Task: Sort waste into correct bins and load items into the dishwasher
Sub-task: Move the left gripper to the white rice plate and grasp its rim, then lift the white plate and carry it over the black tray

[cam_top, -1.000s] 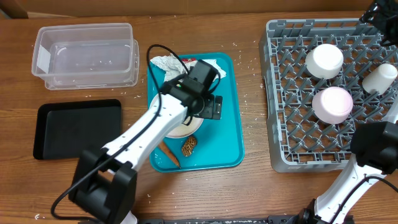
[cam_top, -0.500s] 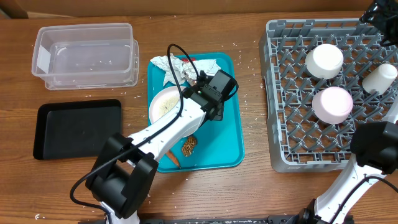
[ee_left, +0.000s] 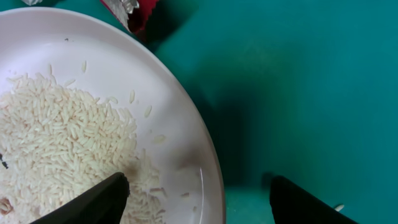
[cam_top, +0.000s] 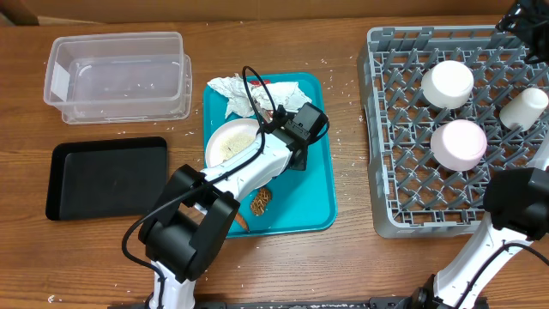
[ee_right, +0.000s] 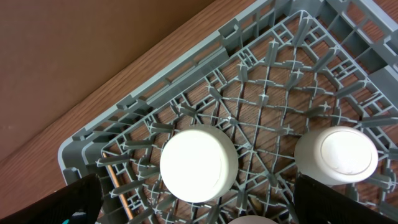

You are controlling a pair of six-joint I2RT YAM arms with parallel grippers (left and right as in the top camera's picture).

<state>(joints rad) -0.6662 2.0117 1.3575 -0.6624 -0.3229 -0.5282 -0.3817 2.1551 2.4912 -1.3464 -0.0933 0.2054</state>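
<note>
Since a second ago my left claw (ee_left: 196, 186) has come down at the plate's right rim. It stands open, one finger over the rice (ee_left: 62, 137) and the other over the teal tray (ee_left: 298, 93). The plate lies on the tray's left side. My right claw (ee_right: 199, 199), also open, hangs above the dish rack (ee_right: 186, 93) at far right, over an upturned bowl (ee_right: 199, 163).

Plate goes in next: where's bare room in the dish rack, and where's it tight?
Free in the dish rack: the left strip beside the far bowl and near bowl, and the front strip below the near bowl. Tight: right side, between bowls and cup.
</note>
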